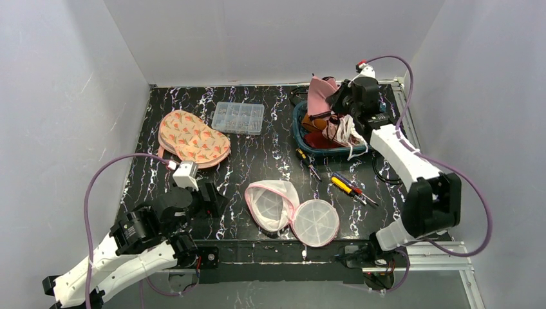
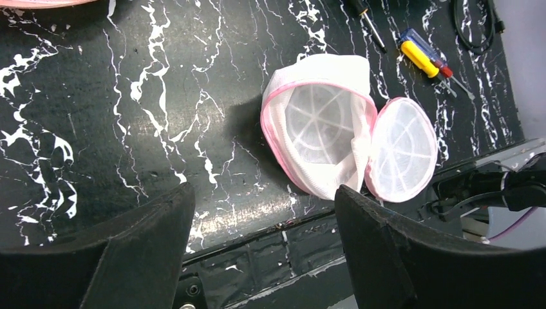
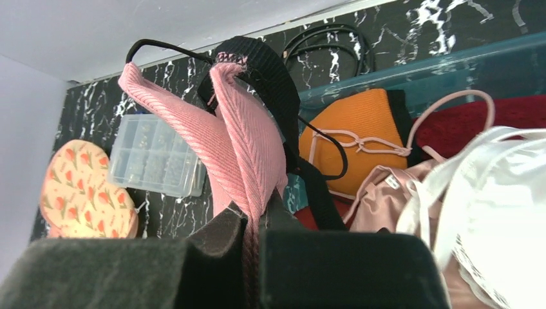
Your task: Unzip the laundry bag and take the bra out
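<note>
My left arm [image 1: 122, 257] lies folded low at the near left, wrist tipped downward, and my left gripper [image 2: 264, 257] stands with its jaws spread wide, holding nothing. My right arm [image 1: 402, 154] stretches to the far right, where my right gripper [image 3: 254, 257] is pinched tight on the pink ribbed bra [image 3: 251, 148]. From above, its fingertips seem hidden behind the wrist.
</note>
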Robot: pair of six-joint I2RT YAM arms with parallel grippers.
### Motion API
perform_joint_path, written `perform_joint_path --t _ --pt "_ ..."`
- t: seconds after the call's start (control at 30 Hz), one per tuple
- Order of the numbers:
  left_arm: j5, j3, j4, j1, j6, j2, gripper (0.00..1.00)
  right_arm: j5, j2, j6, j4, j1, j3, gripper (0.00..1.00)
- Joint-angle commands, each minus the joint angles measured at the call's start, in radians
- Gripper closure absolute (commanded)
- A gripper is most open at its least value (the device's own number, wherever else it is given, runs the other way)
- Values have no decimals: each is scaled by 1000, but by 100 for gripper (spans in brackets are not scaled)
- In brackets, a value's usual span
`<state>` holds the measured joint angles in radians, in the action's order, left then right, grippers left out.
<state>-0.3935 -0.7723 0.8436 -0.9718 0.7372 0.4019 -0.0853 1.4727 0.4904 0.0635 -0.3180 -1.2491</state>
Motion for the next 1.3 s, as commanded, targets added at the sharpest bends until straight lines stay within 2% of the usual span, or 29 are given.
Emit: perform_joint_path --t 0.0,0.17,0.3,0.5,0.53,0.7,0.93,1.0,1.13,1.2,1.27 --pt "-29 21 -27 -3 27 -10 23 186 83 97 -183 74 2 99" --pt "-19 70 -52 -4 41 7 23 300 168 196 -267 140 48 99" --pt "2 92 -93 -4 45 24 23 308 189 214 -284 157 113 99" --pt "19 104 -102 -4 53 51 23 267 229 196 -202 181 160 99" --pt "22 111 -102 -4 59 49 23 253 226 188 -188 181 165 95" --pt "30 131 -103 -4 79 32 23 180 206 140 -52 181 127 52" --pt "36 127 -101 -4 80 26 23 67 77 93 80 177 69 20" --pt "38 125 -100 -4 80 31 23 38 34 83 120 168 40 15" --pt "38 128 -101 -3 82 43 23 5 -43 47 156 103 -7 13" --pt "38 124 -104 -4 77 53 23 47 -56 33 133 65 -24 19" --pt "37 119 -105 -4 72 64 23 119 -40 19 115 25 -47 34"
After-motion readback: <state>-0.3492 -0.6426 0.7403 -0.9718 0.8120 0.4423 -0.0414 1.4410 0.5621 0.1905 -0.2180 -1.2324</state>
